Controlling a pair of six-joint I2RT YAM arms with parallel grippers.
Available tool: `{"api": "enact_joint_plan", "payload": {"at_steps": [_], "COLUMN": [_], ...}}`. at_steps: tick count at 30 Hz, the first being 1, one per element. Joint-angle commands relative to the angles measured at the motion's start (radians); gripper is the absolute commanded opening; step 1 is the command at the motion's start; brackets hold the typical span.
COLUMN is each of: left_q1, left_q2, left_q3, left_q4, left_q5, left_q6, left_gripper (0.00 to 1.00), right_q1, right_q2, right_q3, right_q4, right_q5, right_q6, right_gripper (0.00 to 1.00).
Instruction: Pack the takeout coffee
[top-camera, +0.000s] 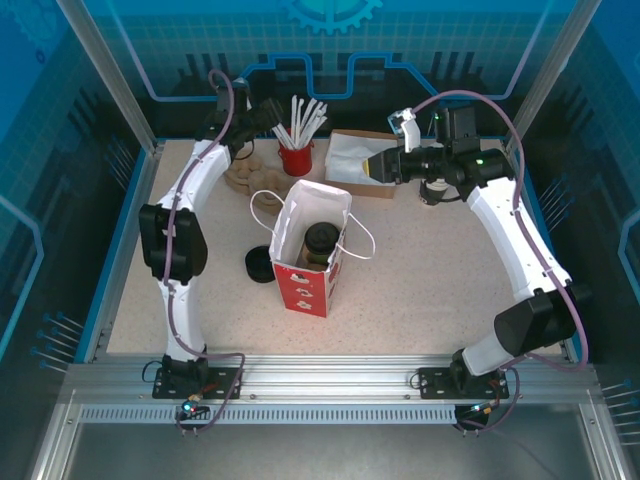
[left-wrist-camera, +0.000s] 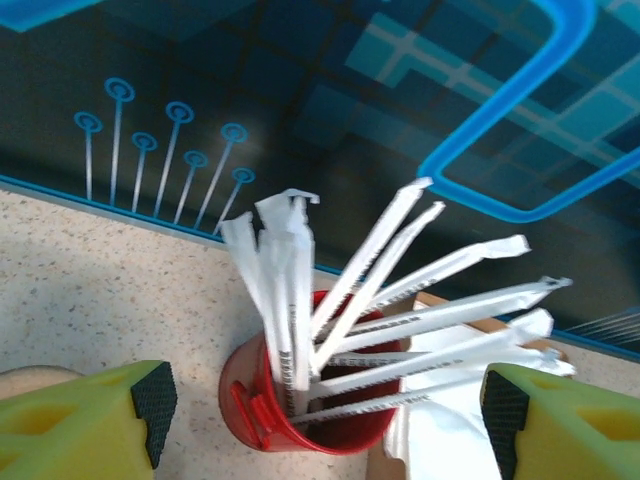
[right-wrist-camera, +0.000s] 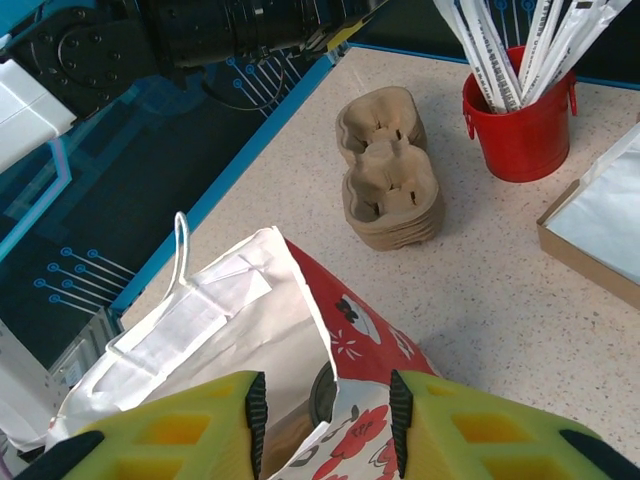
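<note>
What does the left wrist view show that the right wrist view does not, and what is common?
Left wrist view adds: the left gripper, jaws wide apart, and a bright blue loop on the back wall. Right wrist view adds: the right gripper, jaws apart, and the paper bag. Both: the red cup of wrapped straws, the box with white paper, the speckled table; perhaps also the cardboard cup carriers, a mere tan sliver in the left wrist view.

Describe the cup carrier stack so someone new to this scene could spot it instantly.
Find the red floral paper bag in the middle of the table, then look past it toward the far left corner. Left of the red cup of wrapped straws sits a low stack of carriers: the only brown moulded-pulp item, lobed with cup wells.
</note>
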Motion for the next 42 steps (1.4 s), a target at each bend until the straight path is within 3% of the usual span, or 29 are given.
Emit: {"api": "enact_joint_plan", "payload": {"at_steps": [1,13,42], "left_q1": [0.042,0.106,0.110], "left_q2": [0.058,0.262,0.410], "left_q3": [0.058,0.318,0.466], "left_q4": [0.016,0.018,0.002], "left_q5": [0.035,0.162,0.191], "left_q6": [-0.019,-0.063,-0.086], "left_gripper": [0.78,0.52,0.36], "right_q1": [-0.011,-0.012,-0.045], "right_q2": [0.003,-0.009,-0.007], "right_q3": [-0.009,-0.053,-0.098], "right_q4": [0.036,0.036,0.032], "right_q5": [0.028,0.048,0.017], "right_q6": [-0.006,-0.062,-0.086], "right_gripper": [0.39,0.37,0.35]}}
